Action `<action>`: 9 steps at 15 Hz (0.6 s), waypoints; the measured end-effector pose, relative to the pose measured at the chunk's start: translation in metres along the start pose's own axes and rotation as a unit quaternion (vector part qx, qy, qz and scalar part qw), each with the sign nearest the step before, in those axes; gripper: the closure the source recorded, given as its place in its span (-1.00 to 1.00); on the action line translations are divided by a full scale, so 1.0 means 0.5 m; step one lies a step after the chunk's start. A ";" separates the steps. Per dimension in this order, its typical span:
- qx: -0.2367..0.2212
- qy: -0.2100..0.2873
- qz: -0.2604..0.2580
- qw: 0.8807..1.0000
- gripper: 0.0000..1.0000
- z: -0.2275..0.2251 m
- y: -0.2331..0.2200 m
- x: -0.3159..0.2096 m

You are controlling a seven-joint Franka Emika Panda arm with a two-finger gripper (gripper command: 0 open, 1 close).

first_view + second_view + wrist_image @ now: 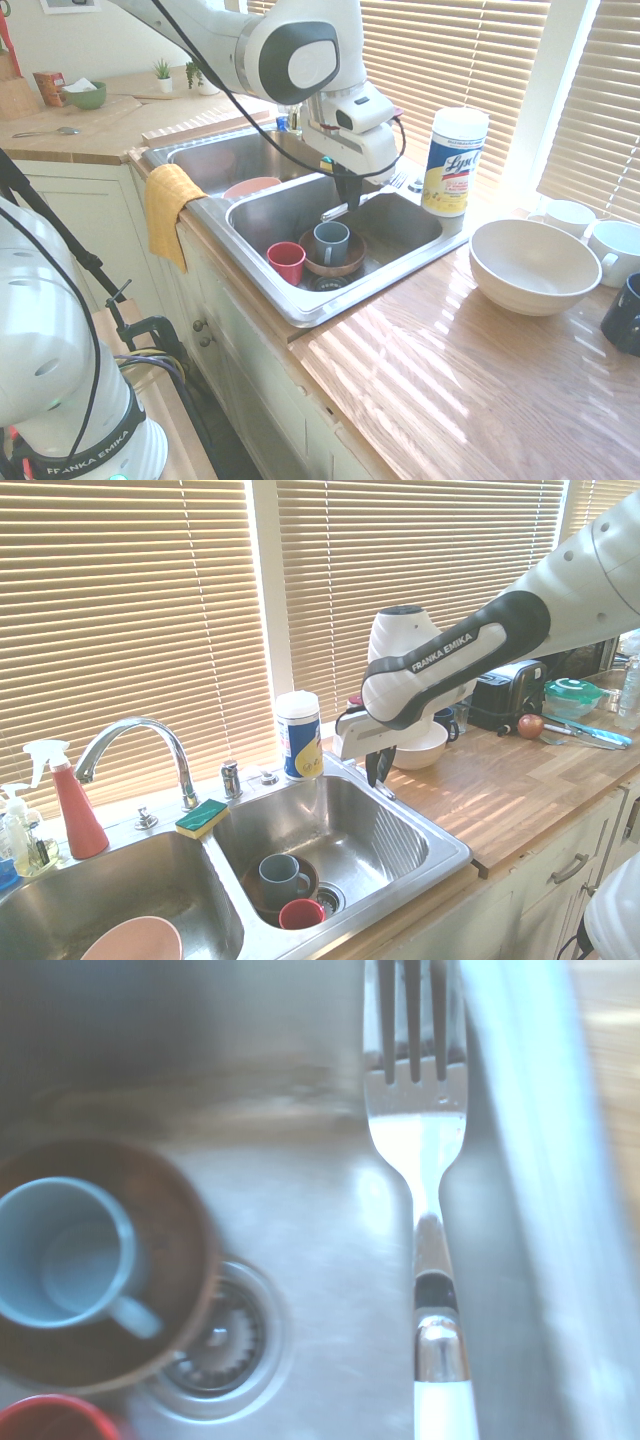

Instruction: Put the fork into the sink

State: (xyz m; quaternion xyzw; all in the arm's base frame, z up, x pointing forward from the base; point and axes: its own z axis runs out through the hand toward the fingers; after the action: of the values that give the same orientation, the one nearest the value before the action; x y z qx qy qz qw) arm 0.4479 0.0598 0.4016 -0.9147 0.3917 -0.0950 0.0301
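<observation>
Sink (345, 820) basin holds 2 mugs (283, 880), 1 brown bowl w/ drain.

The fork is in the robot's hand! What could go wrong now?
If the hand lets go here, the fork might clip the nearby sink rim and bounce onto the counter. If it swings over toward the mugs, the fork could knock the blue-gray mug, which sits in a brown bowl.
</observation>
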 end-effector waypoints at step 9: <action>-0.048 -0.033 -0.071 0.996 1.00 0.221 -0.048 -0.051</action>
State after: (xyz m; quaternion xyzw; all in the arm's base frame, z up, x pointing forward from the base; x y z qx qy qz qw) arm 0.4694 0.0929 0.2926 -0.9431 0.3290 -0.0477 -0.0073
